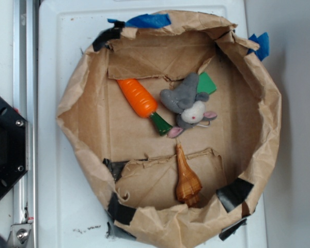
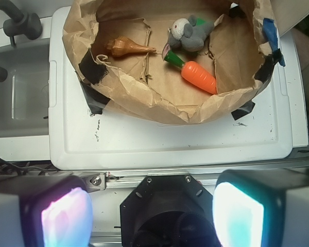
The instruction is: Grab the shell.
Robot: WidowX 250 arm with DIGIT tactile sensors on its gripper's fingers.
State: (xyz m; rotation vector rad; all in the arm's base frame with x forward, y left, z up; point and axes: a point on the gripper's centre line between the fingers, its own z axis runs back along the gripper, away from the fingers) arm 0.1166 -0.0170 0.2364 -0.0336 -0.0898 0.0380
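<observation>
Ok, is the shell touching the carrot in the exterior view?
No, the shell lies apart near the bag's lower edge, while the carrot sits higher up beside the plush mouse.

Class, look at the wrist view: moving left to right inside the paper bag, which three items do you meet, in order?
shell → plush mouse → carrot

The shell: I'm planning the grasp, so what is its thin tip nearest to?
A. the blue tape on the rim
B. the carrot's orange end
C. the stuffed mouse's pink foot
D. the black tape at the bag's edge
C: in the exterior view the shell lies with its bulbous end toward the bag wall and its thin tip pointing up at the mouse, ending just below its pink foot; the carrot lies farther off.
</observation>
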